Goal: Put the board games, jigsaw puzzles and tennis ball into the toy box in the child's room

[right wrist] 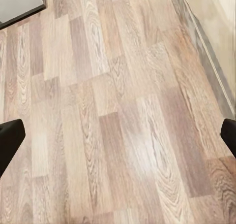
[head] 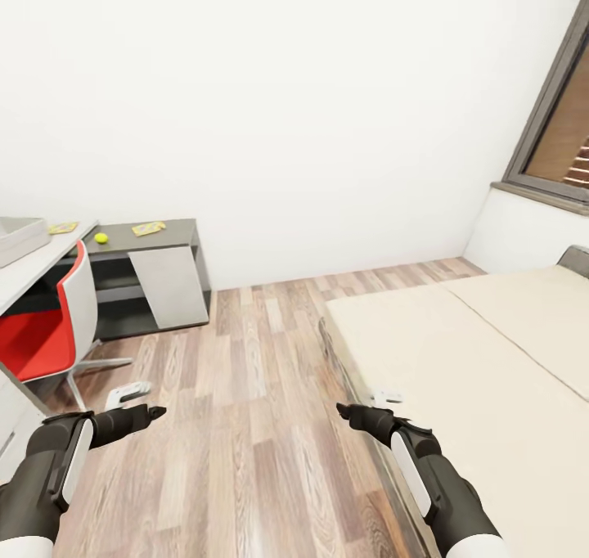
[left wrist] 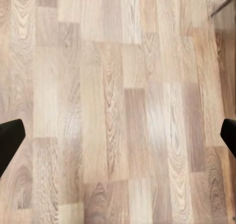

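Both hands spread, empty | toy box (head: 20,235) contents possibly hidden

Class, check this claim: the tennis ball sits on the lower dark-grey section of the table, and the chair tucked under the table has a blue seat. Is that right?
Not quite. The tennis ball does sit on the lower dark-grey section of the table, but the chair has a red seat, not blue. The head view shows it.
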`<state>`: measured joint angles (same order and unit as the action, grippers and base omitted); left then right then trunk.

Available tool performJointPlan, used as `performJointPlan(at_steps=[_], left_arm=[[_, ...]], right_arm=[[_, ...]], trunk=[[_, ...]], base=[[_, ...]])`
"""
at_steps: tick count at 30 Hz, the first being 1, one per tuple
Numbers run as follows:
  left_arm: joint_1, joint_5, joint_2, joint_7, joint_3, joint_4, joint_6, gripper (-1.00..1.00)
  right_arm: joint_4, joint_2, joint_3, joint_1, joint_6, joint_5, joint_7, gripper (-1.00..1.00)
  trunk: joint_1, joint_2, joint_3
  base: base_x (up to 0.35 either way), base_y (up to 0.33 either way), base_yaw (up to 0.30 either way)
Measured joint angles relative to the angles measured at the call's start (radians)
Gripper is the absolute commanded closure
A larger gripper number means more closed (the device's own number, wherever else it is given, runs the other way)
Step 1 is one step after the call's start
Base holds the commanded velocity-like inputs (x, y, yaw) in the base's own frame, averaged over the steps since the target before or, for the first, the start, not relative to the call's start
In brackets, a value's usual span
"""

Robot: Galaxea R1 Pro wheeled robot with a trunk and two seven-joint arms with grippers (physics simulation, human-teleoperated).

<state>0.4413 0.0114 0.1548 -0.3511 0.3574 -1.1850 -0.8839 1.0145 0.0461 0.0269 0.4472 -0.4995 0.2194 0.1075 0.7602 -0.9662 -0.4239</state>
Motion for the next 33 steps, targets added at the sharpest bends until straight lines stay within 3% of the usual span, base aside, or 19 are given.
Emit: performJointPlan(at_steps=[12,33], left_arm=[[0.000,-0.002,0.000,0.000,0.000,-0.001,0.001,-1.00],[0.000,-0.002,0.000,0.000,0.000,-0.001,0.001,-1.00]], right_arm=[[0.000,0.000,0.000,0.000,0.000,0.000,0.001,-1.00],[0.000,0.000,0.000,0.000,0.000,0.000,0.000,-1.00]], trunk=[[0.000,0.000,0.000],[0.000,0.000,0.007]], base=[[0.139,0.110,-0.278],[0.101,0.010,-0.279]])
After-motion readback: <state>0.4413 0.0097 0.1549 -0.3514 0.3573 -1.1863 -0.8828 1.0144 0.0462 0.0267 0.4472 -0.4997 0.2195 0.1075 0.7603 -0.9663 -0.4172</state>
